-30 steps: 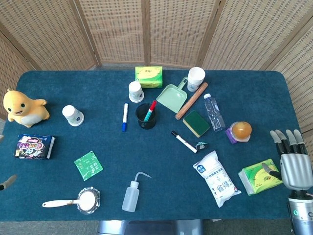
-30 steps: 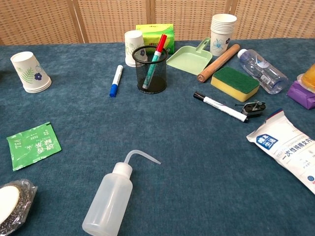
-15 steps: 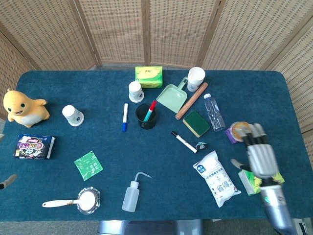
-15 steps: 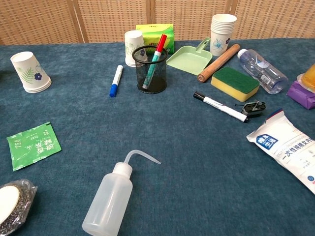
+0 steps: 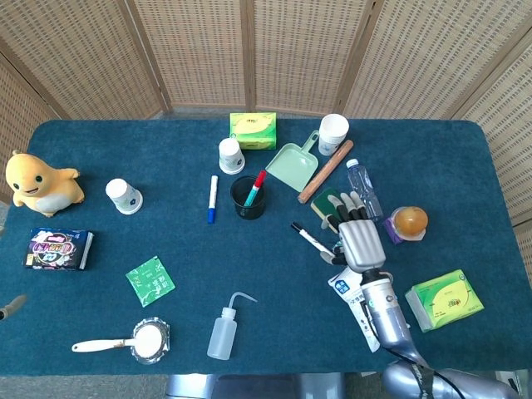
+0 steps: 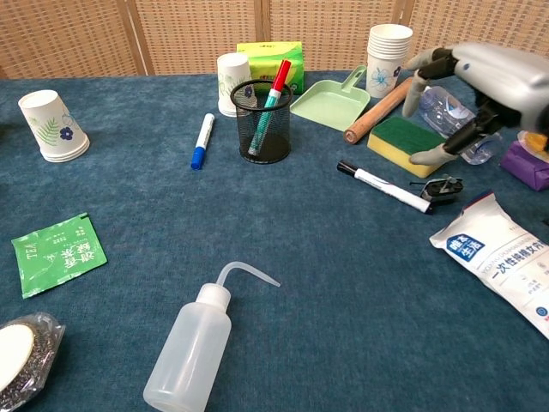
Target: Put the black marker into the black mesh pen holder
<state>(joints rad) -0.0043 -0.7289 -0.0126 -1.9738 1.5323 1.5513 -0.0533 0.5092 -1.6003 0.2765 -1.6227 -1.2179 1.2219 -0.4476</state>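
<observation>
Right hand (image 5: 359, 241): silver-grey metal, light grey fingertips, grey forearm

The right robot hand (image 5: 359, 236) hangs palm down with its fingers (image 6: 426, 155) spread and slightly curled, holding nothing. Its forearm (image 5: 384, 309) runs back toward the robot's body. A fingertip of the left robot hand appears at the left edge of the head view.

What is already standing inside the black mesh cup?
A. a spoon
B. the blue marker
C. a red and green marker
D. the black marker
C, because a red and green marker leans inside the black mesh pen holder, while the black marker and the blue marker both lie flat on the table.
</observation>
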